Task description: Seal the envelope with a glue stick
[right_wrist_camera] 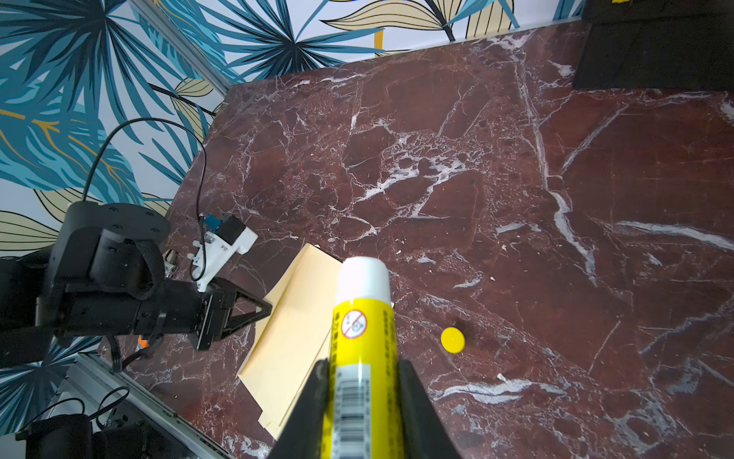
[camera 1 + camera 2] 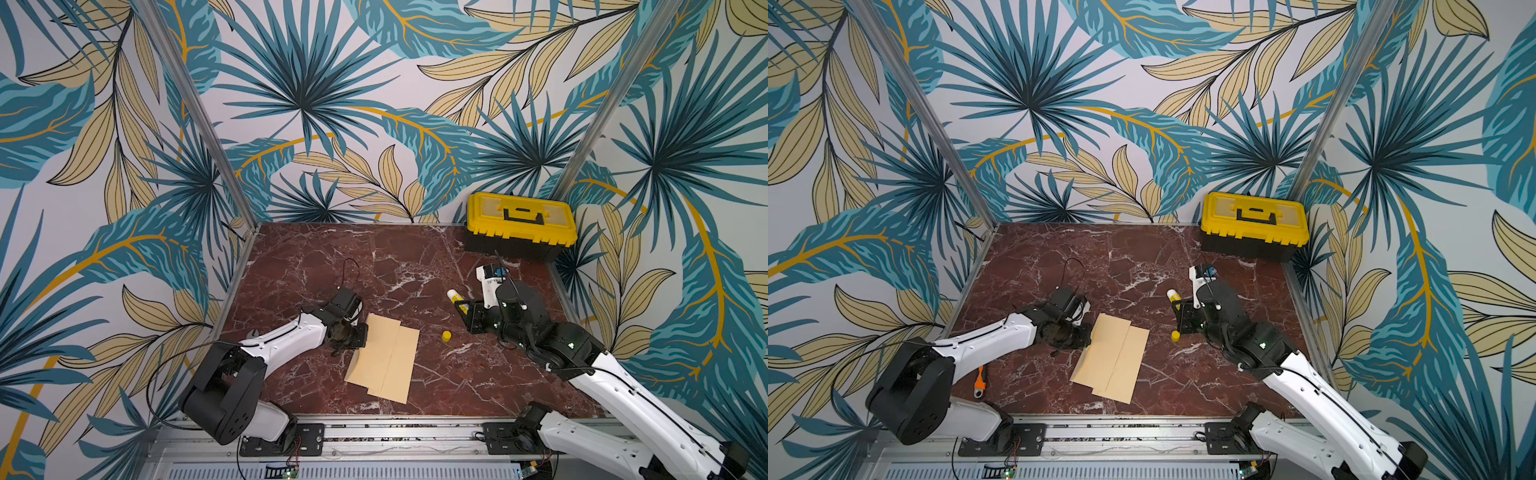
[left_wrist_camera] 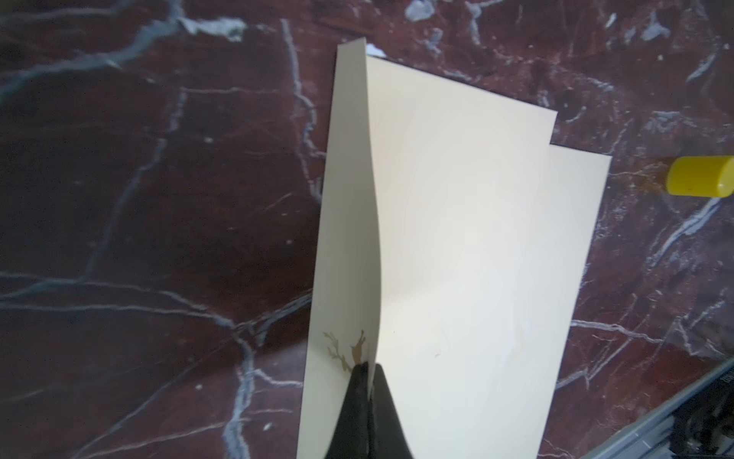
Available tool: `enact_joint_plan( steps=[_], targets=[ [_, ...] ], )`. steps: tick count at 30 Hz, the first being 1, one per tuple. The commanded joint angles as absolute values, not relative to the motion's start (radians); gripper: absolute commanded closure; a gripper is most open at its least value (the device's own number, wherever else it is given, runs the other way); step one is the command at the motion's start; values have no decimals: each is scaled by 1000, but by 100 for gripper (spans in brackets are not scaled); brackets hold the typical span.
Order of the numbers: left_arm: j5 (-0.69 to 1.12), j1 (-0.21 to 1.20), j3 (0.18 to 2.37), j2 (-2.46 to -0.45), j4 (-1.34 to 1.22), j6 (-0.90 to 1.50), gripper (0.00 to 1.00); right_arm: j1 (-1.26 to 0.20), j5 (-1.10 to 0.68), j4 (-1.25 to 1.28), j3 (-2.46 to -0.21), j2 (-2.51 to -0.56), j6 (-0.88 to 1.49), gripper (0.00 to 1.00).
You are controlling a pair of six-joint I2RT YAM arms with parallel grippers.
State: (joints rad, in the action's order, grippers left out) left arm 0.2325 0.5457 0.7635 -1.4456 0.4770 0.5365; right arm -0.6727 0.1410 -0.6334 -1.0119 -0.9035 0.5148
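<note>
In both top views we see the right tool (image 2: 462,306) clamped around the glue stick (image 2: 453,297) over the right half of the table (image 2: 316,266), the stick's white tip bare and aimed away from the arm. Its yellow cap (image 2: 446,336) sits on the table apart from it, between the right tool and the envelope (image 2: 386,365), which lies near the middle. The left tool (image 2: 360,335) meets the envelope's left edge. A yellow-lidded toolbox (image 2: 521,222) stands in the far right corner, and in a top view an orange wrench (image 2: 980,382) lies beside the left arm. From the left wrist, we find the tool's dark fingers (image 3: 383,397) pressed together, pinching the envelope by its raised flap (image 3: 345,238), which curls up off the sheet below; the cap shows at the frame's edge. From the right wrist, the stick's barcode label sits between the two fingers, with envelope, cap and left tool beyond.
</note>
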Motion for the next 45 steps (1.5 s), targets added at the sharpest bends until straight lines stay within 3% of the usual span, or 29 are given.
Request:
enact_joint_plan(
  steps=[1, 12, 28, 45],
  targets=[
    [280, 573, 712, -1437, 335, 662, 100, -668, 133, -611, -1021, -897, 506, 100],
    [137, 568, 721, -1267, 586, 582, 100, -680, -42, -624, -1099, -1064, 525, 100],
    [292, 430, 485, -1186, 348, 560, 100, -812, -129, -638, -1290, -1398, 592, 100],
    [495, 413, 425, -1186, 64, 498, 100, -885, -208, -1090, -1648, -1788, 612, 100]
  ],
)
